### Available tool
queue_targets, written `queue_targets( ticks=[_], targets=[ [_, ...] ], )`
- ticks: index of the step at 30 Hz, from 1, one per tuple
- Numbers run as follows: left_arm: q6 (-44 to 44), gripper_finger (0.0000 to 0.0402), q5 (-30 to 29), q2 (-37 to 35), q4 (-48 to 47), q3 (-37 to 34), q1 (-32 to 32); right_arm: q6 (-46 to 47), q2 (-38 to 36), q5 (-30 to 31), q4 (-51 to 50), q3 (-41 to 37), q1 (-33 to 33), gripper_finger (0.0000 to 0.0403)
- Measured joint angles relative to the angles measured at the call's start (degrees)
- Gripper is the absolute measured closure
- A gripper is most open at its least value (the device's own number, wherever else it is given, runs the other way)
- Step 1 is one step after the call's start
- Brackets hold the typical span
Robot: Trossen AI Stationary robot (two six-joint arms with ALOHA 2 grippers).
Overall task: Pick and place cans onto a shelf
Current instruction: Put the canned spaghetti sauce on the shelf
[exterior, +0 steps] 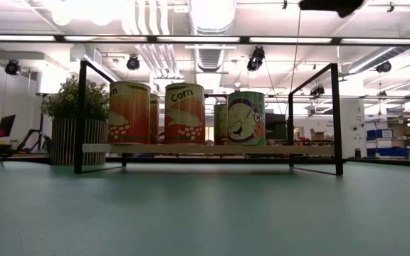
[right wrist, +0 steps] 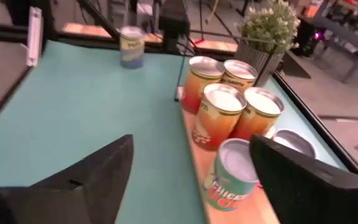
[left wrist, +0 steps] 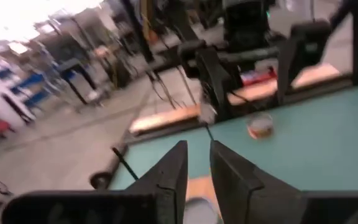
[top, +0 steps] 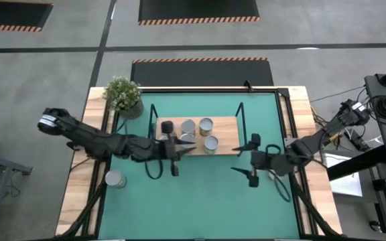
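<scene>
The shelf (top: 228,127) is a wooden board in a black wire frame in the middle of the green mat. Several cans (top: 206,124) stand upright on it; they also show in the low view (exterior: 184,114) and the right wrist view (right wrist: 219,118). One can (top: 114,179) stands on the mat at the near left. Another can (left wrist: 261,126) stands on the mat below my right arm. My left gripper (top: 179,155) hovers at the shelf's near edge, with only a narrow gap between its fingers (left wrist: 197,155), and is empty. My right gripper (top: 250,161) is wide open and empty by the shelf's right end.
A potted plant (top: 122,95) stands at the table's far left corner, beside the shelf. The shelf's black upright posts (exterior: 336,117) rise at its corners. Open green mat (top: 200,201) lies between the shelf and the near edge.
</scene>
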Motion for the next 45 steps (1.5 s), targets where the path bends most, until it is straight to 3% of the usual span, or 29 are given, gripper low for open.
queue_targets(
  ticks=[3, 10, 15, 23, 31, 45],
  targets=[
    [1.17, 0.0361, -3.82, -2.92, 2.62, -3.01, -0.71, 0.07, 3.24, -1.67, -5.4, 5.35, -3.73, 0.0136],
    [1.39, 0.0362, -14.21, -8.18, 2.92, -6.6, -0.66, -0.67, 11.52, -2.52, -17.07, 16.8, -13.08, 0.0282],
    [1.27, 0.0362, -14.6, -10.12, 2.53, -8.52, -0.68, -5.76, 17.7, -13.04, -19.21, 22.84, -21.31, 0.0379],
    [1.24, 0.0362, -14.6, -11.06, 1.53, -8.86, -0.95, -12.41, 27.02, -27.39, -21.01, 28.43, -34.49, 0.039],
    [1.24, 0.0362, -14.57, -11.11, 1.53, -8.86, -1.19, -16.16, 32.88, -29.28, -22.22, 29.38, -40.56, 0.039],
    [1.24, 0.0362, -14.55, -11.11, 1.53, -8.86, -1.19, -17.47, 36.45, -29.17, -22.44, 29.31, -42.53, 0.039]
  ],
)
